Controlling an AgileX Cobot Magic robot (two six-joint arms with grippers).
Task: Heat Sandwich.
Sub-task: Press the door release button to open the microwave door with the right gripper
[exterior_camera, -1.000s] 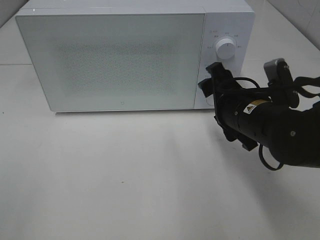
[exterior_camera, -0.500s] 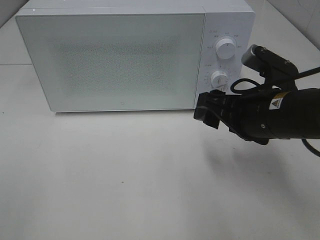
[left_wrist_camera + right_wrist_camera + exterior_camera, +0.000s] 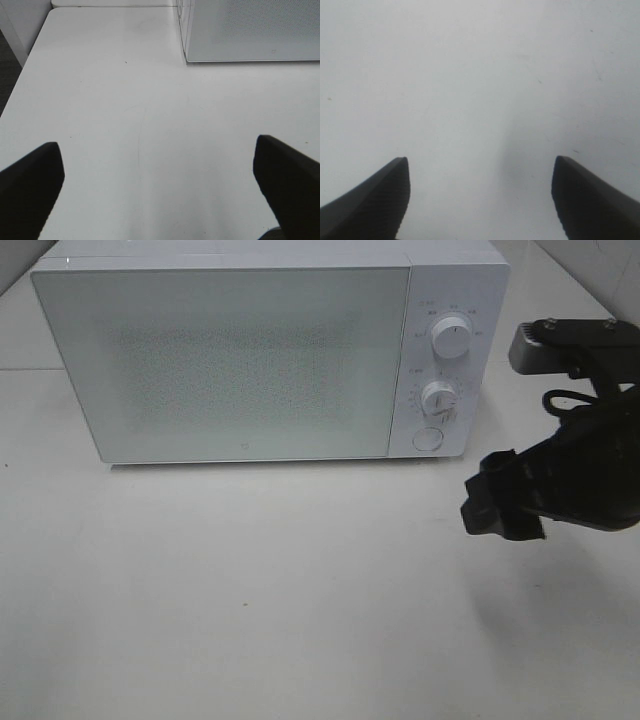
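Note:
The sandwich is out of view in every frame. A white microwave (image 3: 220, 360) stands at the back of the table with its door shut; its corner also shows in the left wrist view (image 3: 255, 30). My right gripper (image 3: 495, 508) hangs over the table in front of and to the right of the microwave's control panel (image 3: 445, 370), apart from it. In the right wrist view my right gripper (image 3: 480, 200) is open and empty over bare white table. My left gripper (image 3: 160, 190) is open and empty over the table left of the microwave; the exterior view does not show it.
The panel carries two round knobs (image 3: 452, 338) (image 3: 440, 397) and a round button (image 3: 428, 439). The white table (image 3: 250, 590) spreads in front of the microwave. The table's left edge (image 3: 20, 75) drops to a dark floor.
My right gripper has drawn back from the microwave's control panel, moving down and to the right. The microwave door stays shut throughout.

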